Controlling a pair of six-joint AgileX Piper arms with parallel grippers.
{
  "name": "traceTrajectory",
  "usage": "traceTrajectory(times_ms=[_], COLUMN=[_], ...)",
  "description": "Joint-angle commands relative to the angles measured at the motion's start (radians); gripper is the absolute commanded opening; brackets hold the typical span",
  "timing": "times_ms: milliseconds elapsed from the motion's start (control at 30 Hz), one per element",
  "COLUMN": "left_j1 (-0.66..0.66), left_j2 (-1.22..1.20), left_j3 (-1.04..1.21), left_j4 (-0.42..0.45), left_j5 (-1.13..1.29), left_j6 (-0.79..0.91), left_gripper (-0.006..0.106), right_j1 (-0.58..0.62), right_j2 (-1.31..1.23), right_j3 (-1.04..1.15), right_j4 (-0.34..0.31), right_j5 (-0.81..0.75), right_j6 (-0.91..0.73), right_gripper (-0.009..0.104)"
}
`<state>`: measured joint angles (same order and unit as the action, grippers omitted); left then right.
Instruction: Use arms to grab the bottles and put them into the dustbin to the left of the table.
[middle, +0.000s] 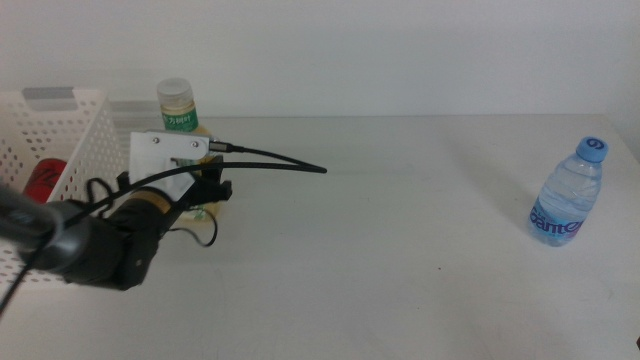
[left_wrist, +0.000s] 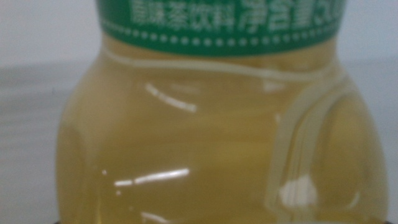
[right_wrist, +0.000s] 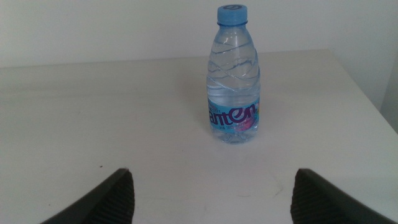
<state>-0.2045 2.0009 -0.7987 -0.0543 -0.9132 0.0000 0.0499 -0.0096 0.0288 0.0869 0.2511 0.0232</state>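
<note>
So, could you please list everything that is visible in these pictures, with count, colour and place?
tea bottle: one, pale yellow with green label and whitish cap, upright beside the basket, at the left gripper
water bottle: one, clear with blue cap and blue label, upright at the table's right side, untouched
can: one, red, inside the basket
basket: one, white with perforated sides and grey tab, at the left edge
table: one, plain white
left gripper: one, black with white housing, right at the tea bottle; jaws hidden
right gripper: one, dark jaws wide apart, facing the water bottle from a distance
</note>
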Motion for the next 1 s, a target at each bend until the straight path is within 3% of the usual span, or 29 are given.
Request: traceTrajectory(times_ms=[0, 233, 500, 800, 967], left_j1=[-0.003, -0.003, 0.003, 0.123, 0.215], left_j2=[-0.146, -0.401, -0.689, -0.616, -0.522], left_j3=[0.028, 0.082, -0.034, -0.431, -0.661], left_j4=[0.002, 0.015, 0.023, -0.006, -0.006], left_j5=[-0.081, 0.27, 0.913, 1.643, 1.918], left_j6=[0.0, 0.019, 0.0, 0.019, 0.087], left_gripper=[-0.005, -0.005, -0.005, -0.005, -0.005], right_j1=[-0.007, -0.007, -0.007, -0.007, -0.007], right_j2=[-0.027, -0.027, -0.027, -0.027, -0.027], right_j3=[-0.009, -0.009, -0.009, -0.009, -0.009], right_j4=[-0.006, -0.006, -0.006, -0.006, -0.006], right_j5=[-0.073, -0.073, -0.073, -0.073, -0.073], right_j6=[-0.013, -0.013, -0.013, -0.013, -0.013], right_gripper=[0.066, 0.066, 0.066, 0.066, 0.066])
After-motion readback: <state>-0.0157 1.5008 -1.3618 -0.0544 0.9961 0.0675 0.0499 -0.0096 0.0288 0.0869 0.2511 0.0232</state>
